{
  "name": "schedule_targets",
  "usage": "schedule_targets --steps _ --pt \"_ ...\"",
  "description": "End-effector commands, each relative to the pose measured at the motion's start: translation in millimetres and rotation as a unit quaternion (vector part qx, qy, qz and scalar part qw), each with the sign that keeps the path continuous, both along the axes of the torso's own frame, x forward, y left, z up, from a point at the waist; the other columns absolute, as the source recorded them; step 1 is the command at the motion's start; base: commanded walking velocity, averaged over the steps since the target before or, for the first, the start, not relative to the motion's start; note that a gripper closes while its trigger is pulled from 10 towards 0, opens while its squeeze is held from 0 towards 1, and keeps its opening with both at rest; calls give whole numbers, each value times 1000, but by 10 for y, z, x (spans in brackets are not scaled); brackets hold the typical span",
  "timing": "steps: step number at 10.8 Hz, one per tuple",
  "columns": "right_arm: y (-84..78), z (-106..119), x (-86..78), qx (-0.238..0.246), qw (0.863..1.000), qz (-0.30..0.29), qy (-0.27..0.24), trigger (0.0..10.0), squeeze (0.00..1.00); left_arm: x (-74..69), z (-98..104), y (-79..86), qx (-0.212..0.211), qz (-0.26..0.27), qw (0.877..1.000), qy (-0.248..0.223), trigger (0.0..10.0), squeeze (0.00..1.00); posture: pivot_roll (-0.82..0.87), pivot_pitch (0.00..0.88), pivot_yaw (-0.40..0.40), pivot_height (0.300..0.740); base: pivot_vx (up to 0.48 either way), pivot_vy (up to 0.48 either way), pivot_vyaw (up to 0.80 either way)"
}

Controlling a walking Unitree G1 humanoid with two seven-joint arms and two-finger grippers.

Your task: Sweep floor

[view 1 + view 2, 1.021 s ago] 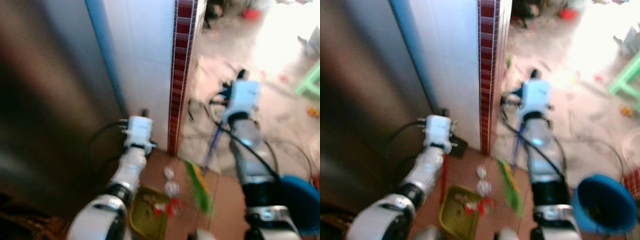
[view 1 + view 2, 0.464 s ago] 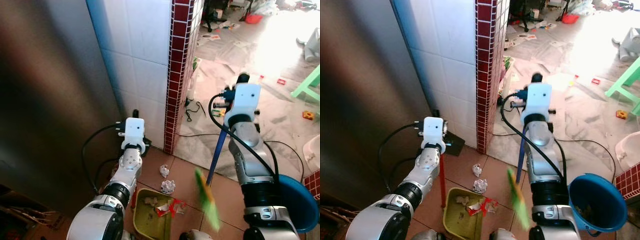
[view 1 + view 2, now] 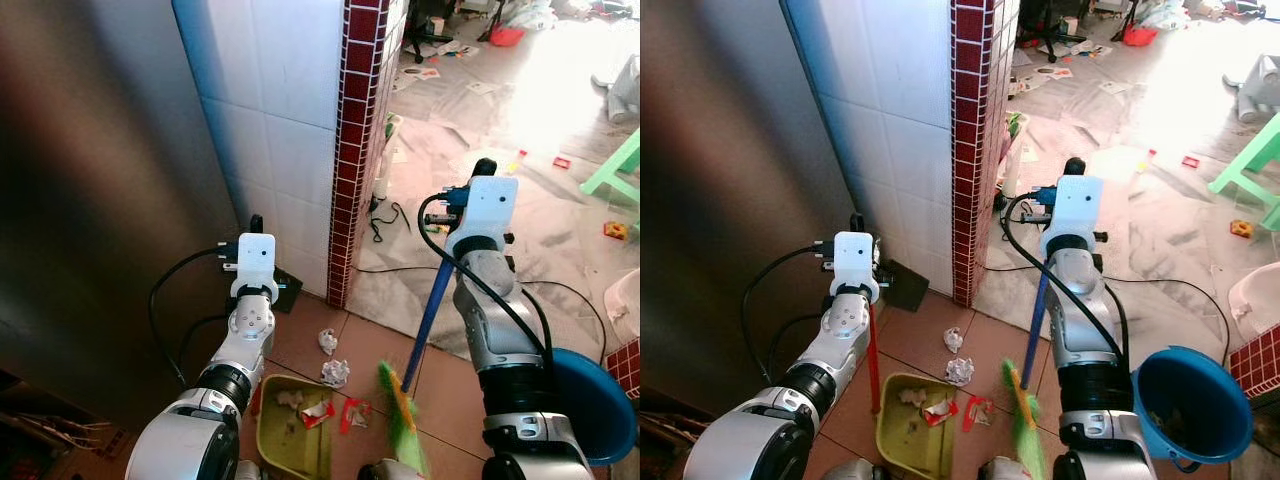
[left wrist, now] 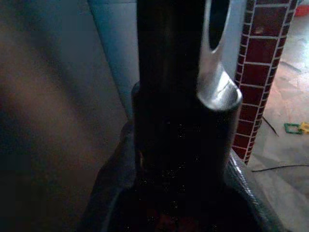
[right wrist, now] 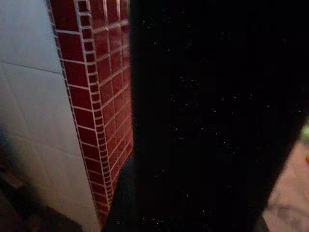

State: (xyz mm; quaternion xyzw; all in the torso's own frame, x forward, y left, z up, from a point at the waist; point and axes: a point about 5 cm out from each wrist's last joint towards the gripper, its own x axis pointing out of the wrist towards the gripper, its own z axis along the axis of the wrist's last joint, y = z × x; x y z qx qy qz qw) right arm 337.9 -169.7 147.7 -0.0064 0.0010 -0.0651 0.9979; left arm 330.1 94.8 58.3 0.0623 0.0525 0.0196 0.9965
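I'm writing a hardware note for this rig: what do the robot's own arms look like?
Both arms, left arm and right arm, are jointed silver-grey tubes with black elbow bands. Each wrist carries a white boxy camera housing. Loose black cables loop from the wrists back along the forearms.

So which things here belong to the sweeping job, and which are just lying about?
Job: broom, in the right gripper; yellow-green dustpan, its red handle in the left gripper; crumpled paper; red wrapper scraps.

Lying about: blue bucket, green stool, black cable.
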Motion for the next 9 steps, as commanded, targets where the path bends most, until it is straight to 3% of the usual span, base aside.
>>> schedule_targets --steps 1,3,5,7,9 --pt "19 -28 20 36 999 -2 15 10000 0 -16 -60 24 24 -7 1000 19 10000 0 -118 25 22 740 0 0 0" --pt "98 -1 47 156 987 4 36 10000 0 -21 -80 -17 15 -15 999 30 10000 0 -120 23 24 740 0 0 0" --pt "166 150 94 189 981 25 24 10000 0 -20 -86 -23 13 -16 999 34 10000 0 -128 17 31 740 0 0 0" --pt "276 552 155 126 984 110 -52 10000 0 -29 -104 -48 0 -23 999 43 10000 0 -127 11 29 740 0 0 0" --pt "321 964 130 36 974 159 -155 10000 0 -40 -114 -101 -17 -40 998 48 10000 0 -127 7 29 740 0 0 0"
